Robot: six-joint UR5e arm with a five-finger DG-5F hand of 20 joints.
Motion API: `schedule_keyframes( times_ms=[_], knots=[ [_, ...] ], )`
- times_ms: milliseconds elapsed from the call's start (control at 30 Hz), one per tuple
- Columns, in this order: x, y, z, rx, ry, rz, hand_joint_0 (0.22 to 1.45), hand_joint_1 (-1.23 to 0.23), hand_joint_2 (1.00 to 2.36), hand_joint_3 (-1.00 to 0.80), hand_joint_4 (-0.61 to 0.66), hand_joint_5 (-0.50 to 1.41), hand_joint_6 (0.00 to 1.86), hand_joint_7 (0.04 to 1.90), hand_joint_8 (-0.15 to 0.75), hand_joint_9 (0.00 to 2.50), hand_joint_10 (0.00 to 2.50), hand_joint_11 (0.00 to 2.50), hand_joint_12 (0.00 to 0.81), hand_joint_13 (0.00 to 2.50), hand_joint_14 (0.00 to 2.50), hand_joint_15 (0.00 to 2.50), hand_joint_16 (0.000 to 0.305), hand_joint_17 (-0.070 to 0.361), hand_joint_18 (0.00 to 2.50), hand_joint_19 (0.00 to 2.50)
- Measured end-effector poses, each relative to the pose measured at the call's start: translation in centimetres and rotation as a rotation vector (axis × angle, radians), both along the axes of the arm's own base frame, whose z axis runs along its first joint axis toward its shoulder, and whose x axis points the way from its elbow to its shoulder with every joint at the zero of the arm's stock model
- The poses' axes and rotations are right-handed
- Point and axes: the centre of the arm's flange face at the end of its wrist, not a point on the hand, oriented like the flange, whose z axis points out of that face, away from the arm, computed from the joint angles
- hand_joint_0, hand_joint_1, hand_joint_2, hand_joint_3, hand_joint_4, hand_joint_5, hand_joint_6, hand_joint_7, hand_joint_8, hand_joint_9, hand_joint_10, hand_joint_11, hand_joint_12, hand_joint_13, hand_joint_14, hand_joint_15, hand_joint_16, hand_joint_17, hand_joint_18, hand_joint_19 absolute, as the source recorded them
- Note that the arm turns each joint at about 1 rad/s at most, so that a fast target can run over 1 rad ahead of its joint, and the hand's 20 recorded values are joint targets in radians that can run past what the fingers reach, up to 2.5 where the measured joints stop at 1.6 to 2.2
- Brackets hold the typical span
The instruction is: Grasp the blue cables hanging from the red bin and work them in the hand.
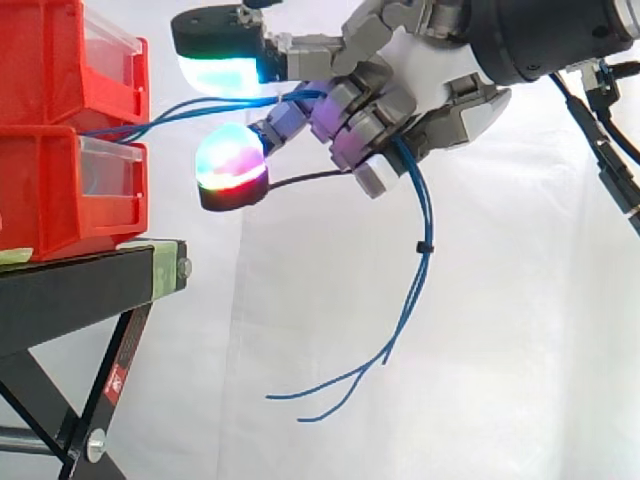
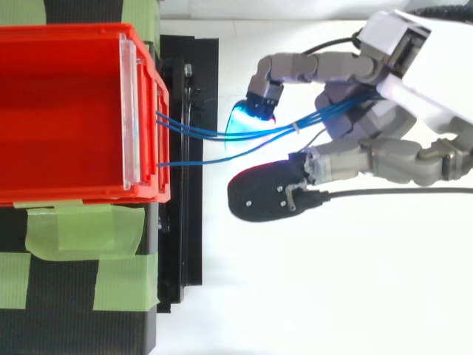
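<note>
Cables: blue cables [image 2: 199, 133] thin, light, limp; likely slippery, prone to sliding through a loose hold.
Place: strung from the red bin's [image 2: 74, 31] front, past the stand's [image 1: 90, 285] edge, through the robot hand [image 1: 380, 75]; loose ends dangling below.
Hold point: best on the bundled stretch near the small tie [image 1: 424, 245].
Robot hand: curled shut round the cables, raised level with the bin, fingertips [image 1: 232, 165] pointing toward it.

Bright, even light floods the white curtain [image 1: 250, 320] with hardly a shadow, the clear fronts of the red bins [image 1: 50, 60] catch pale glare, and the hand's [image 1: 400, 105] fingertips [image 1: 232, 165] glow cyan, green and red against it.
</note>
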Motion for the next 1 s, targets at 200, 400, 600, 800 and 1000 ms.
schedule_keyframes(
  times_ms=[200,400,600,800,1000],
  knots=[
    [0.0,-1.1,0.4,-0.006,0.006,-0.015,0.87,-0.63,1.01,-0.87,0.25,0.51,0.01,1.31,0.519,1.74,2.50,2.50,0.771,2.09,2.50,2.01,0.244,0.183,2.50,0.76],
    [0.3,-1.3,1.8,-0.025,0.014,-0.016,0.88,-0.63,1.01,-0.86,0.25,0.51,0.01,1.30,0.519,1.74,2.50,2.50,0.771,2.09,2.50,2.01,0.244,0.183,2.50,0.76],
    [0.7,-1.3,3.7,-0.057,0.029,-0.012,0.90,-0.66,1.01,-0.72,0.26,0.51,0.01,1.30,0.519,1.74,2.50,2.50,0.771,2.09,2.50,2.01,0.244,0.183,2.50,0.76],
    [0.9,-1.3,4.4,-0.069,0.032,-0.010,0.89,-0.67,1.02,-0.51,0.25,0.52,0.01,1.29,0.519,1.74,2.50,2.50,0.771,2.09,2.50,2.01,0.244,0.183,2.50,0.76],
    [0.9,-1.2,4.4,-0.070,0.030,-0.008,0.89,-0.67,1.03,-0.32,0.25,0.53,0.01,1.30,0.519,1.74,2.50,2.50,0.771,2.09,2.50,2.01,0.244,0.183,2.50,0.76]
  ],
)
